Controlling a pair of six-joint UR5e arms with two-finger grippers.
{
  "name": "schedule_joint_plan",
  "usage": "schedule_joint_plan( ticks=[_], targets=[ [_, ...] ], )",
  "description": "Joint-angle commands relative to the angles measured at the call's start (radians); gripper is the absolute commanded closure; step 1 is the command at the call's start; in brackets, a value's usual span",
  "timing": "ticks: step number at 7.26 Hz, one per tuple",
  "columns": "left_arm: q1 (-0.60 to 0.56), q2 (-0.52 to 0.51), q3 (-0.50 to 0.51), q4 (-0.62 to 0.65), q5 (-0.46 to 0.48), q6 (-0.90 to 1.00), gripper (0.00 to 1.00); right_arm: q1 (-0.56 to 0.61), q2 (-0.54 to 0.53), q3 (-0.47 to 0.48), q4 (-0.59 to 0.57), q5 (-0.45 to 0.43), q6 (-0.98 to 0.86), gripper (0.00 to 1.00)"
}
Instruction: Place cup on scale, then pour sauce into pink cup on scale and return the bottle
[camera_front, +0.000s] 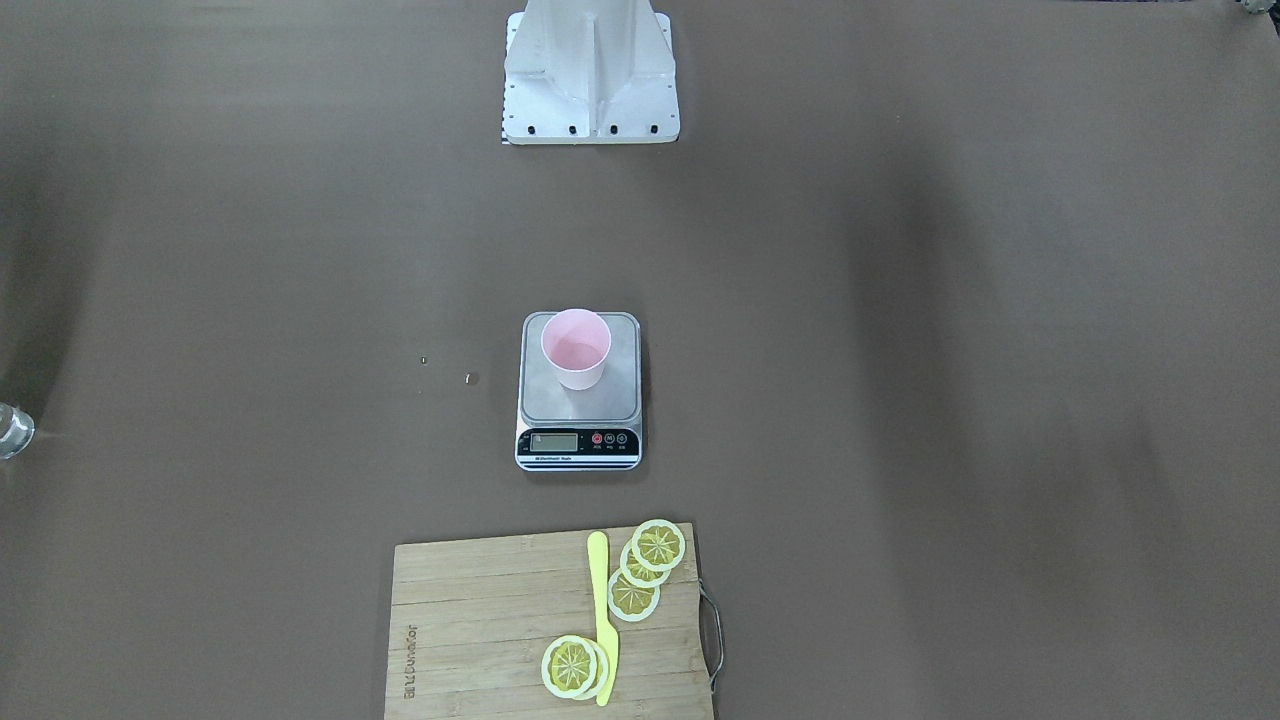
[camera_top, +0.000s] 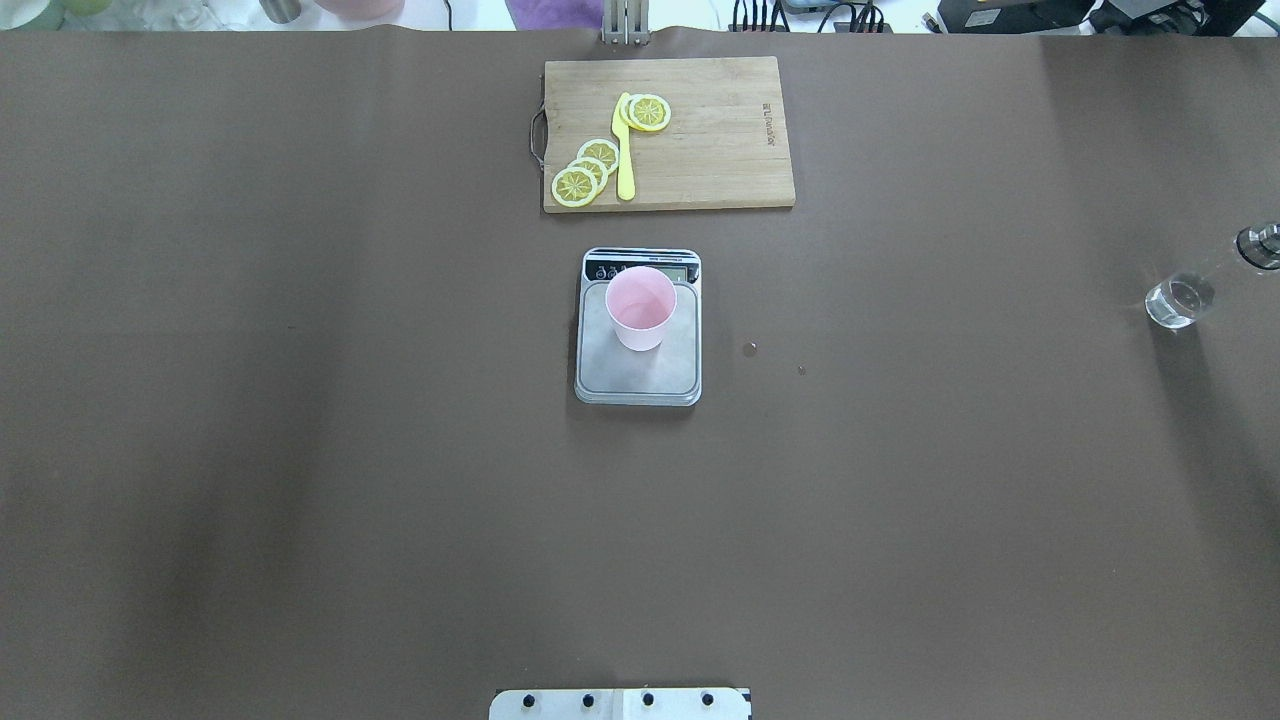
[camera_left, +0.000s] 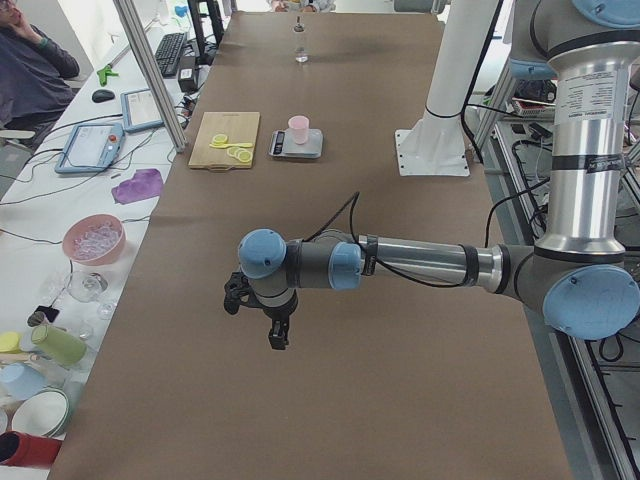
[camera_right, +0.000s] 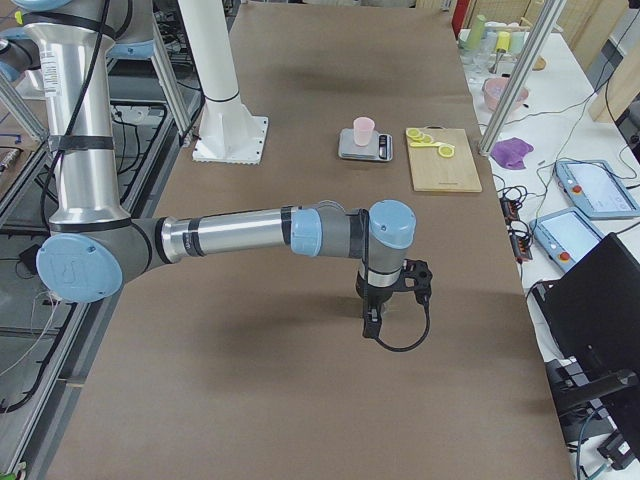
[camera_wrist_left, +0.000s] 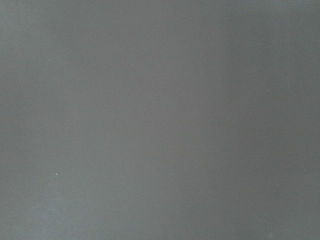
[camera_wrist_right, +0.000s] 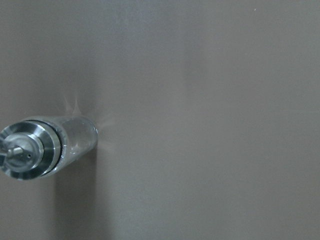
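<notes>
Cup (camera_top: 640, 305) stands on scale (camera_top: 640, 382); I judge placing done. Bottle (camera_top: 1180, 300) stands upright near the desk (camera_top: 300, 450) end, well apart, under my right wrist. Left gripper (camera_left: 277, 338) and right gripper (camera_right: 371, 328): whether their fingers are spread I cannot tell. Pouring next, I judge: right fingers must straddle the bottle.

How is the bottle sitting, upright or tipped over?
Upright. The bottle stands on its base on the table, spout pointing up toward the right wrist camera.

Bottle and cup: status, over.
Left pincer, right pincer: holding nothing, open or shut unclear. Cup upright on scale. Bottle standing free, far right. Only tiny specks between.
</notes>
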Motion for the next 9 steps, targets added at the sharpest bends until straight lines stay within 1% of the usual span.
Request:
schedule_joint_plan(
  ticks=[1, 4, 9],
  targets=[
    [-0.001, 0.002, 0.002, 0.001, 0.000, 0.001, 0.02, -0.007, 0.004, 0.017, 0.000, -0.018, 0.000, 0.00],
    [0.001, -0.002, 0.002, 0.009, 0.003, -0.001, 0.02, -0.033, 0.025, 0.019, 0.000, -0.016, 0.002, 0.00],
    [0.001, -0.002, 0.002, 0.009, 0.006, -0.002, 0.02, -0.033, 0.016, 0.029, -0.003, -0.007, 0.002, 0.00]
  ],
)
